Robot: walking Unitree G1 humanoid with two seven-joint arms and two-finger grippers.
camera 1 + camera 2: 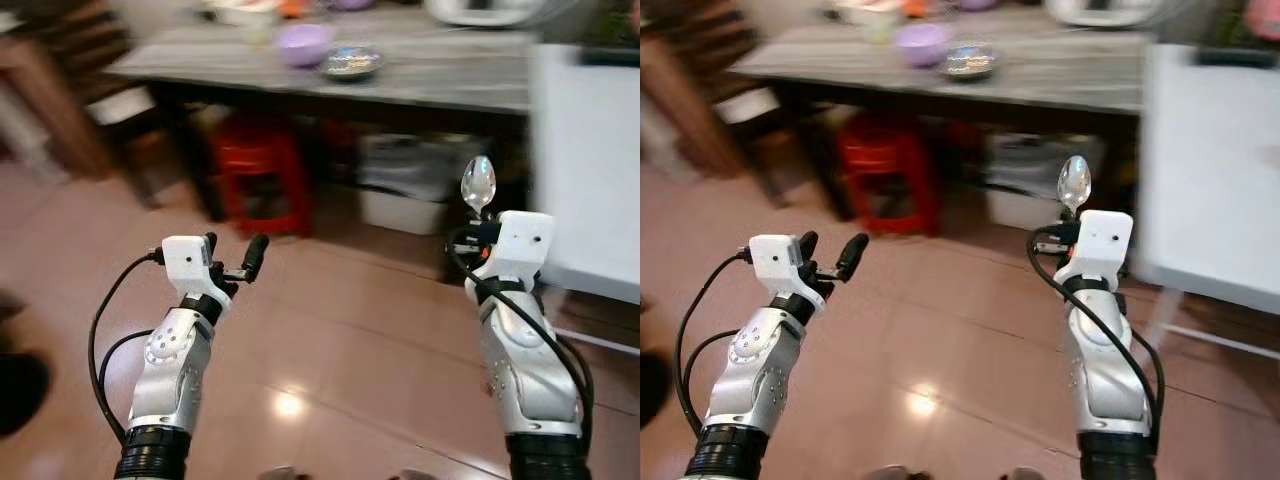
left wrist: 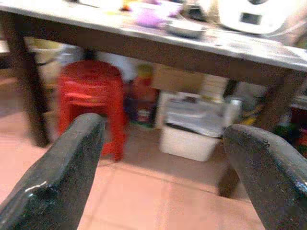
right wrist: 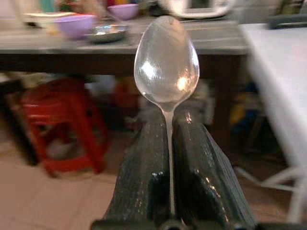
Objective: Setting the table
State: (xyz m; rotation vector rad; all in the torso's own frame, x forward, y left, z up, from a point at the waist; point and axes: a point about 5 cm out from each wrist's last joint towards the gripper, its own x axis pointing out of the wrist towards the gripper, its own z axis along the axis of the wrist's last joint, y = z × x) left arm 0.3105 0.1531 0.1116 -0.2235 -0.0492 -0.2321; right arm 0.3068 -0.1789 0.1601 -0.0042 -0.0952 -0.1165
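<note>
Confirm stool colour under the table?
Red; the stool shows best in the left wrist view.

Silver arms [image 1: 170, 370], white wrist housings, black cables, black fingers [image 1: 256, 254]

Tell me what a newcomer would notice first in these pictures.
First the spoon, standing upright with its bowl above the right gripper, whose fingers are shut on its handle. Next the left gripper, held open over the tiled floor with nothing between its fingers. Ahead stands a long table bearing a purple bowl and a metal dish, with a red stool under it.
</note>
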